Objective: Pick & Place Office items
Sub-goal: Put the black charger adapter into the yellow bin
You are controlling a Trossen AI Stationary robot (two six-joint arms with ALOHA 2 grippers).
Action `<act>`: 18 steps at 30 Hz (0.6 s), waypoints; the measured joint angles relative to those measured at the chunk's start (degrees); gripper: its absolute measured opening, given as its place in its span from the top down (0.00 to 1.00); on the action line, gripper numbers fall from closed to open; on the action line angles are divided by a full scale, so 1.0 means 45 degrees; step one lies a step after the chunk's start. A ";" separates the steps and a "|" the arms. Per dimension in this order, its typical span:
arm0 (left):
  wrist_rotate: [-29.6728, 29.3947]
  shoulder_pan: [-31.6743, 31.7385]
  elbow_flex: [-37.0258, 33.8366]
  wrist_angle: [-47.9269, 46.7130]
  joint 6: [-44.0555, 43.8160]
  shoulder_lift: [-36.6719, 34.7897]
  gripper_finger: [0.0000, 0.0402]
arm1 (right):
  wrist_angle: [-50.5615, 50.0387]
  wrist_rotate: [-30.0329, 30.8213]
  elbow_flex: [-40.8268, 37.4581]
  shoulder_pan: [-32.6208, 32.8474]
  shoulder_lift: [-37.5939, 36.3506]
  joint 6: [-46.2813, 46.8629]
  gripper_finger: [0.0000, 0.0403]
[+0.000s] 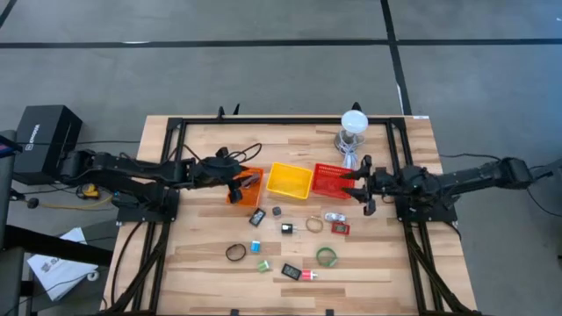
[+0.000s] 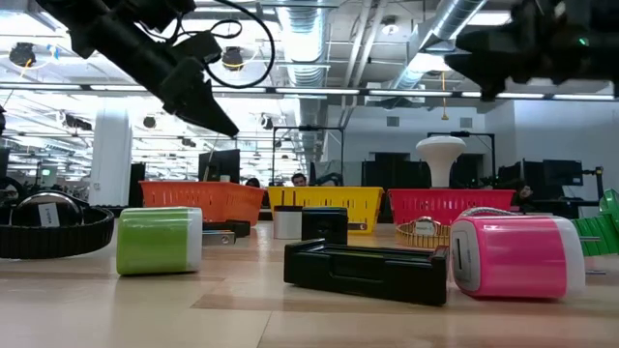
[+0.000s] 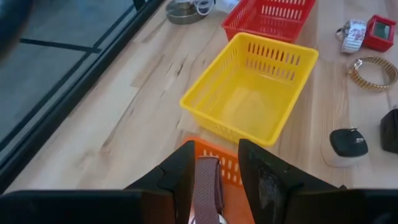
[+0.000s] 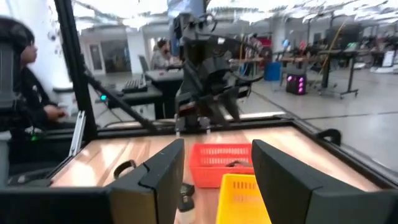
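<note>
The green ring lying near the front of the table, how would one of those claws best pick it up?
Probably from straight above. The green ring lies flat on the table with an open middle, so one finger could drop inside the hole and the other outside, pinching the band. Its rim nearest the red piece looks freest; the right gripper is the nearer one.

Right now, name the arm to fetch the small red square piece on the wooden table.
Right: the open right gripper hangs nearer the red square piece; the left gripper is over the orange basket.
</note>
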 joint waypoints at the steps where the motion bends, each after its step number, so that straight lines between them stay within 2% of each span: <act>1: 0.0000 0.0000 0.0000 0.0013 0.0009 0.0000 0.71 | 0.0013 0.0000 0.0409 0.0119 0.0622 -0.0005 0.55; 8: 0.0000 0.0000 0.0000 0.0103 0.0021 0.0000 0.71 | -0.0619 0.0000 0.2974 0.0525 0.5020 -0.0207 0.55; 14: -0.0005 -0.0005 0.0000 0.0173 0.0021 0.0005 0.72 | -0.2539 -0.0027 0.5232 0.0515 0.7986 -0.0353 0.55; 18: -0.0005 -0.0010 0.0000 0.0200 0.0021 0.0005 0.72 | -0.3319 -0.1054 0.6661 0.0511 0.9501 -0.0350 0.55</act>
